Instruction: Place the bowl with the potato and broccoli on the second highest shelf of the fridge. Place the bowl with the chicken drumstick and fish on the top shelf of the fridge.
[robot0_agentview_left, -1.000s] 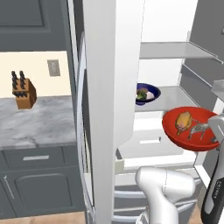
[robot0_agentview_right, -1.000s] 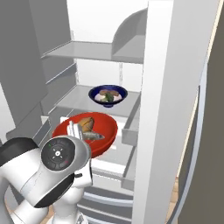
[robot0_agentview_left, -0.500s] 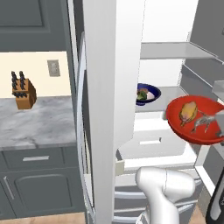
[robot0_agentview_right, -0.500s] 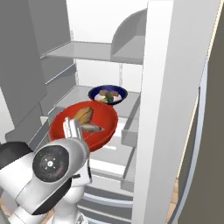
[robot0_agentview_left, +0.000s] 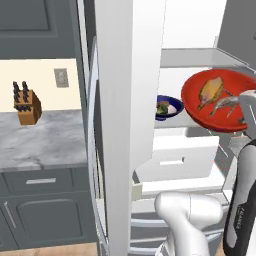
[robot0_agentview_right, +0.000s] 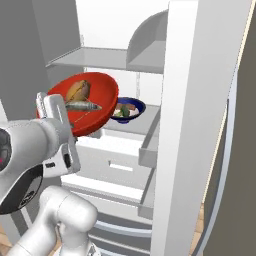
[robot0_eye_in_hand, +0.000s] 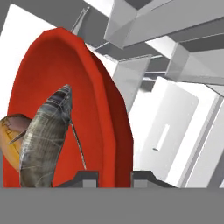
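Left base view: the fridge stands with its doors swung wide, white interior lit, and a grey-veined marble counter (robot0_agentview_left: 40, 140) runs to its left over dark grey cabinets (robot0_agentview_left: 45, 210). A wooden knife block (robot0_agentview_left: 27, 105) sits on that counter against the cream wall, below a wall outlet (robot0_agentview_left: 61, 77). Upper dark cabinets (robot0_agentview_left: 35, 27) close the top of the view.

Inside the fridge, the top shelf of the fridge (robot0_agentview_left: 195, 57) is a bare pale panel. One level down, the second highest shelf of the fridge (robot0_agentview_right: 135, 125) carries the bowl with the potato and broccoli (robot0_agentview_left: 167, 107), dark blue inside and out, sitting flat near the shelf's left side. A white drawer (robot0_agentview_left: 175, 157) with a slot handle sits under that shelf.

The red bowl (robot0_agentview_left: 217, 100) is lifted off any surface, in front of the shelves, at a height between the two upper panels, and tipped toward the camera. The chicken drumstick (robot0_agentview_left: 210, 90) and the fish (robot0_agentview_left: 225, 105) lie side by side inside it.

Right base view: the gripper (robot0_agentview_right: 52, 110) meets the red bowl at its near rim, the bowl tilted and overlapping the blue bowl behind it.

Hand view: the two dark fingers (robot0_eye_in_hand: 85, 178) are pressed together on the red bowl's rim, one inside and one outside the wall; the fish lies close to the inner one.
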